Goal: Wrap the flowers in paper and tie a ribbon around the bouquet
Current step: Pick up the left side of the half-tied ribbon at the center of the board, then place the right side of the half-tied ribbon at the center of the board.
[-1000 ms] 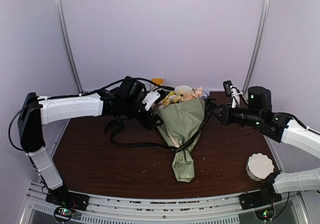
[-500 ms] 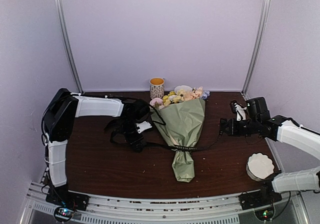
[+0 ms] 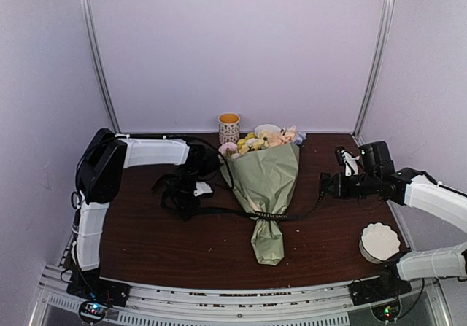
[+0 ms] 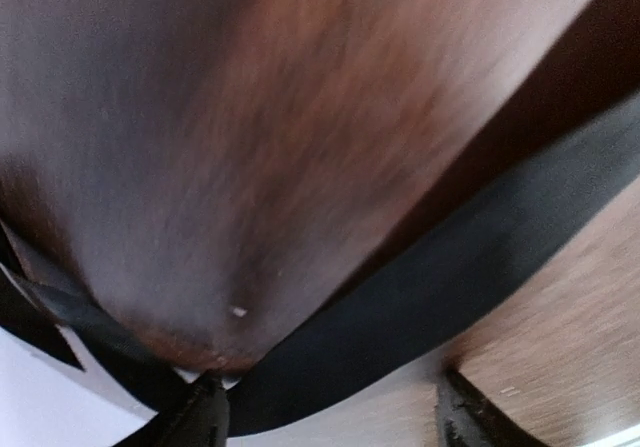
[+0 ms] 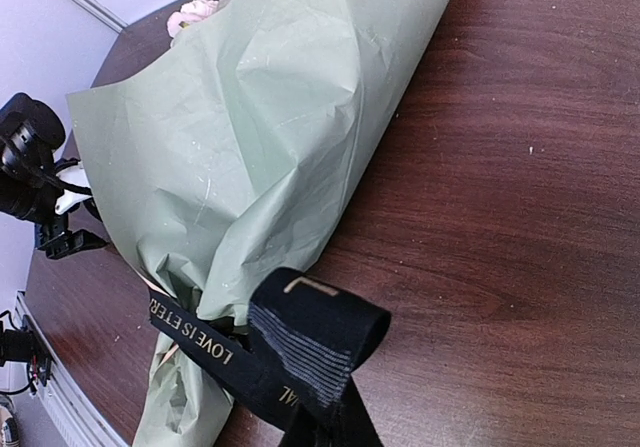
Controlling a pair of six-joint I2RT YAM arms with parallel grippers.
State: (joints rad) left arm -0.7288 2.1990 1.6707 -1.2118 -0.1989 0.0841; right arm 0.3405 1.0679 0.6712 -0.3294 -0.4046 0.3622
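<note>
so at this point your bouquet was lying flat in the middle of the table (image 3: 146, 231), wide end far, narrow tail pointing near. the paper (image 3: 266, 176) was rolled into a sage-green cone around the flowers (image 3: 263, 138), with only the yellow, peach and pink heads poking out at the far end, right next to the patterned cup (image 3: 229, 127).

the ribbon (image 3: 219, 211) crossed the narrow waist of the cone, and in the right wrist view you could read "love is eter" on it. from there one end ran off to the right, up to your right gripper (image 3: 325, 186), which was clamped tight on it just off the right side of the bouquet. the other end trailed left along the table into a loose heap of loops.

your left gripper (image 3: 186, 195) was down over that heap, left of the cone. its fingers (image 4: 205, 417) were spread well apart, with bare wood showing between them and the ribbon sliding past one tip, nothing pinched.

the white scalloped stack (image 3: 379, 242) sat near right, well apart from everything.
</note>
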